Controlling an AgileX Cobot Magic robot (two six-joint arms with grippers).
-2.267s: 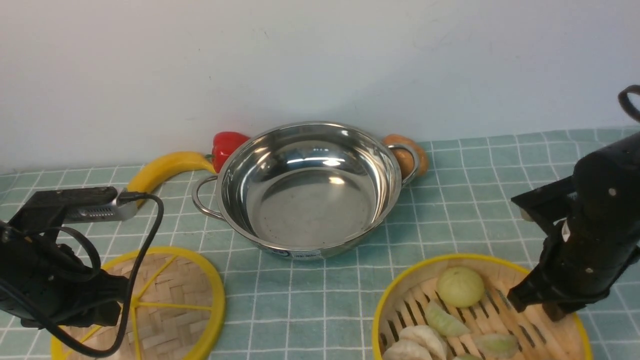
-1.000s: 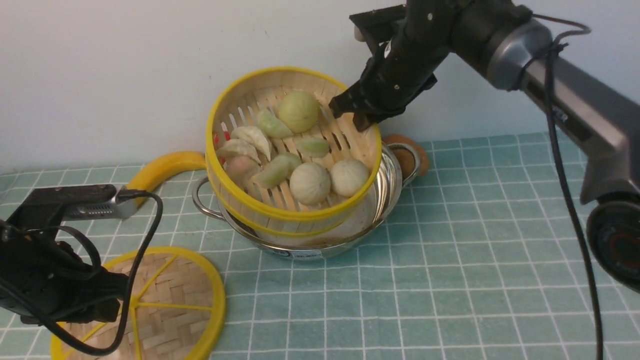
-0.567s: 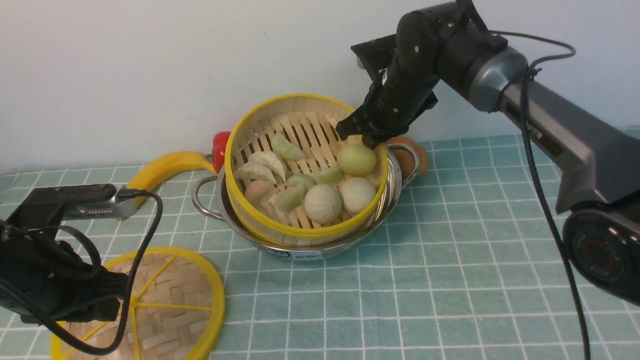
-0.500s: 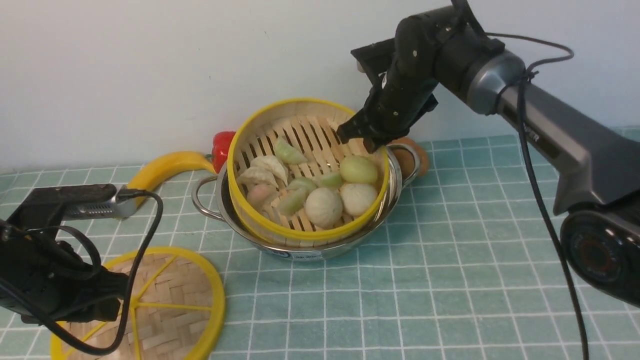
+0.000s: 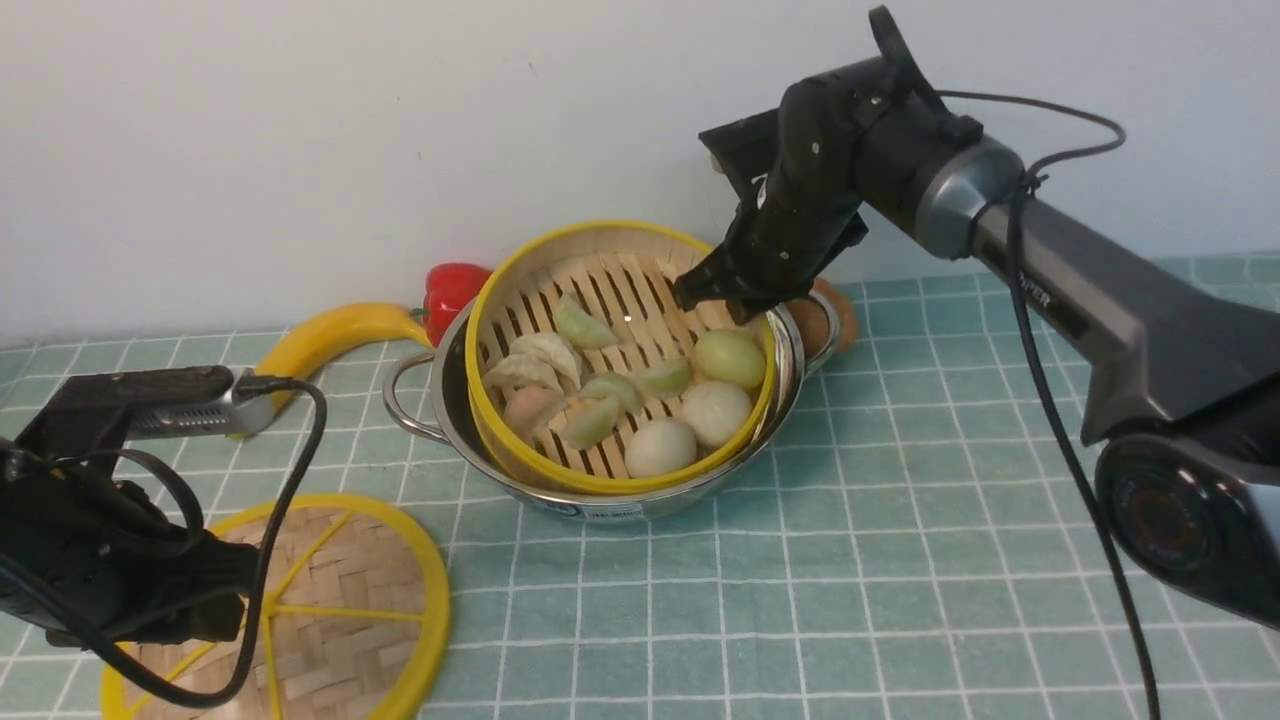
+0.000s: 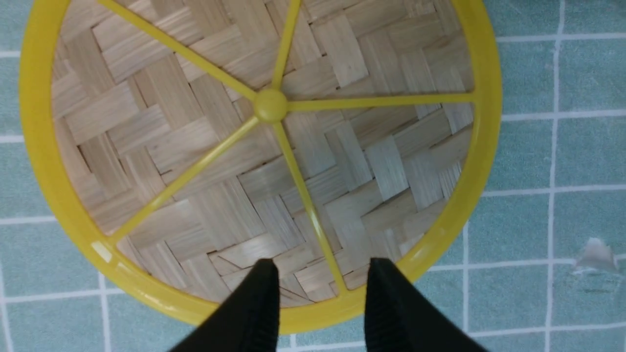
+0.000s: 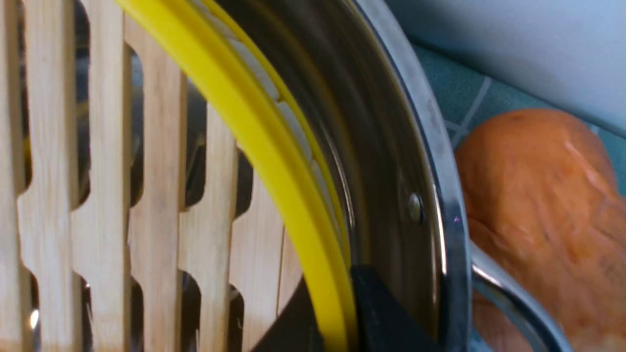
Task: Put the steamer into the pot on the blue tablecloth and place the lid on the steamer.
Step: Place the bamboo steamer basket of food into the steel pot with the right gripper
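Observation:
The steamer (image 5: pixel 560 470), a yellow-rimmed bamboo basket with dumplings and buns on its slats, sits inside the steel pot (image 5: pixel 455 400) on the blue tablecloth (image 5: pixel 900 500). My right gripper (image 5: pixel 725 300) is shut on the steamer's far right rim. In the right wrist view one black finger (image 7: pixel 386 318) stands between the yellow rim (image 7: pixel 254 132) and the pot wall (image 7: pixel 430 146); the other is inside the basket. The lid (image 5: pixel 330 610) lies flat at the front left. Over the edge of the lid (image 6: pixel 244 161), my left gripper (image 6: pixel 320 266) hangs open, holding nothing.
Behind the pot lie a banana (image 5: pixel 330 335), a red pepper (image 5: pixel 452 290) and an orange-brown vegetable (image 5: pixel 835 315), which is close to the pot's right handle (image 7: pixel 508 298). The white wall rises just beyond them.
The right gripper has carried the steamer from the front right, then lowered it from a tilt above the pot down into the pot. The left arm and lid have not moved.

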